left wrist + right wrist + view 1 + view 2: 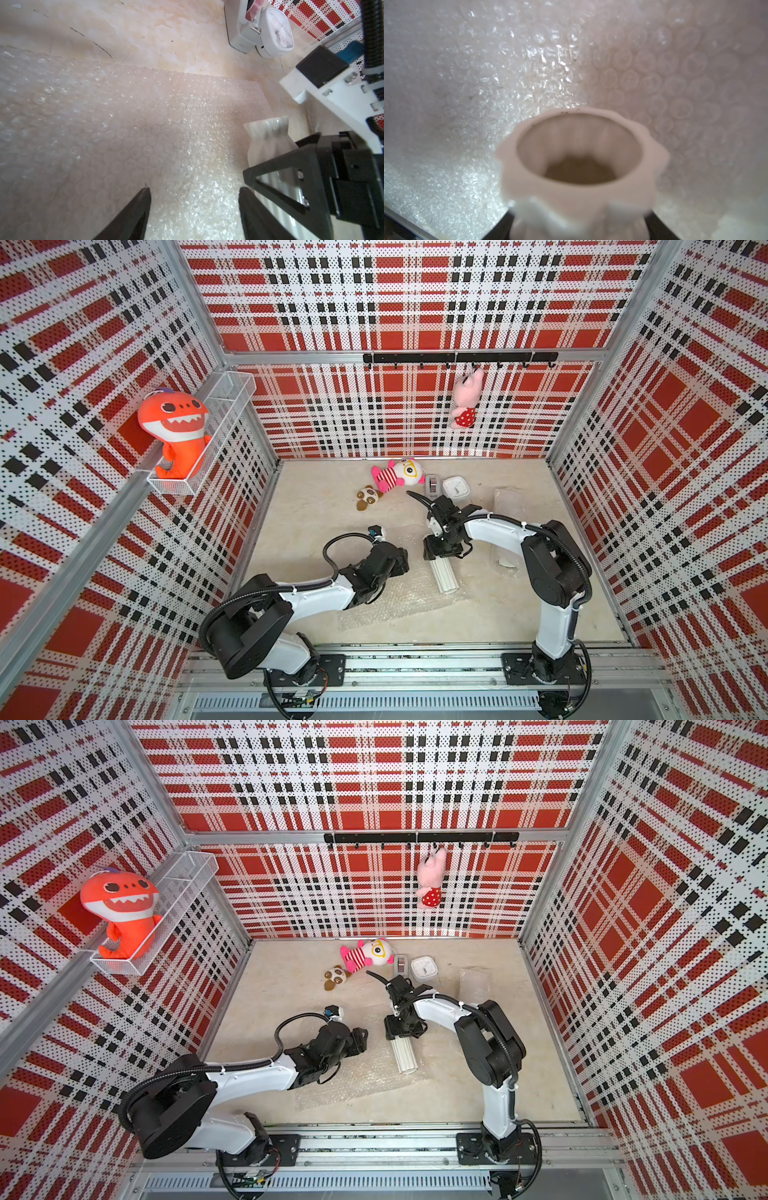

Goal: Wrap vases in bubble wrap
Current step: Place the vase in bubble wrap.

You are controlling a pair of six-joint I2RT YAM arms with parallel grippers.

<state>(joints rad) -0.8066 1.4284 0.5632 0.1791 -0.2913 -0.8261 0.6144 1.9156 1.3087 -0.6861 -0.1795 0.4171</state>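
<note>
L tool released, jaws apart w/ nothing betw them, over bubble wrap sheet. Sheet is spread flat on counter, mid-width, close to front edge. Slim vase lies on its side on sheet's R part, mouth twd back edge. R tool grasping slim vase at far end, a finger on each side per R wrist view. 2nd bubble wrap piece nr counter's R edge, apart from 1st sheet.
</note>
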